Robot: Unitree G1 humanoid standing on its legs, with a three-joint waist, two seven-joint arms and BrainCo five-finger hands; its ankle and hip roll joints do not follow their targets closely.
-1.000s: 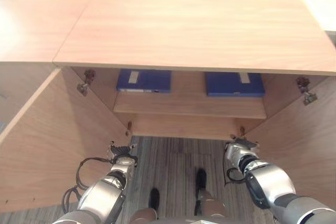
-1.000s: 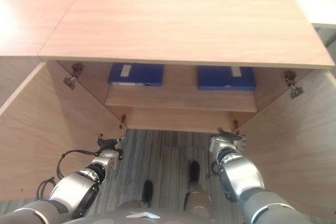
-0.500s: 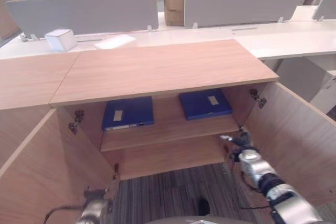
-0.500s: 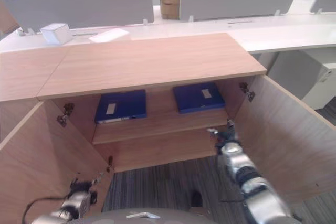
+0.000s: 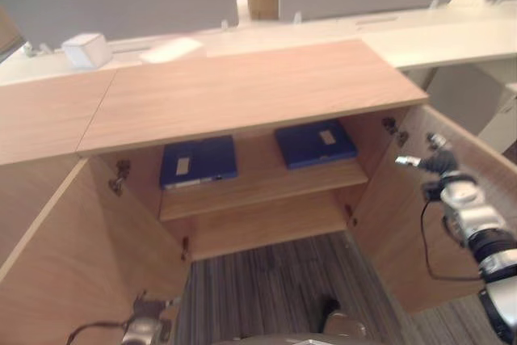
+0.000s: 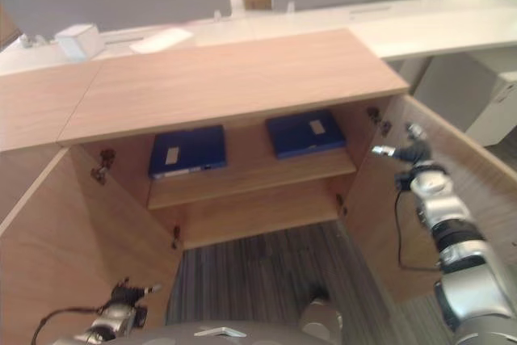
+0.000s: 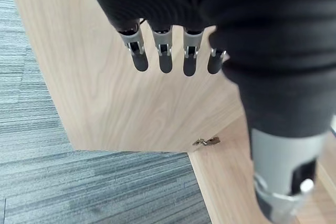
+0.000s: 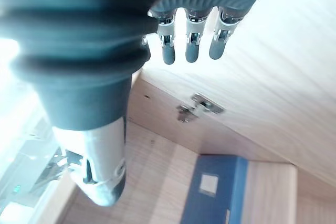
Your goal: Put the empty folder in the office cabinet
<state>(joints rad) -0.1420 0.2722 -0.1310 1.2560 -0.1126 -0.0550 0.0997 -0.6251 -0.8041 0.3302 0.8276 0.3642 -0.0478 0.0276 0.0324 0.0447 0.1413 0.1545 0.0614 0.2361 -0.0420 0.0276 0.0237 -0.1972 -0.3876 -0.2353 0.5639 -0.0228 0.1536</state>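
Observation:
Two blue folders lie flat on the upper shelf of the open wooden cabinet point(image 5: 242, 90): one on the left point(image 5: 198, 161) and one on the right point(image 5: 315, 143), each with a pale label. My right hand point(image 5: 440, 166) is raised beside the inner face of the right door point(image 5: 420, 232), near its top edge. Its fingers point(image 8: 190, 48) are straight and hold nothing. The right folder point(image 8: 218, 187) shows beyond them in the right wrist view. My left hand point(image 6: 121, 317) hangs low by the left door point(image 5: 73, 256), its fingers point(image 7: 165, 59) straight and empty.
A bare lower shelf point(image 5: 266, 220) sits under the folders. Both doors stand wide open, with metal hinges point(image 8: 199, 107) on the side walls. Striped grey carpet point(image 5: 258, 288) lies in front. A white box point(image 5: 87, 49) and grey partitions point(image 5: 121, 2) stand on the desks behind.
The camera has tilted up from the floor to the cabinet. My right hand has risen and moved right, from beside the lower shelf to the right door's upper edge. The left hand stays low.

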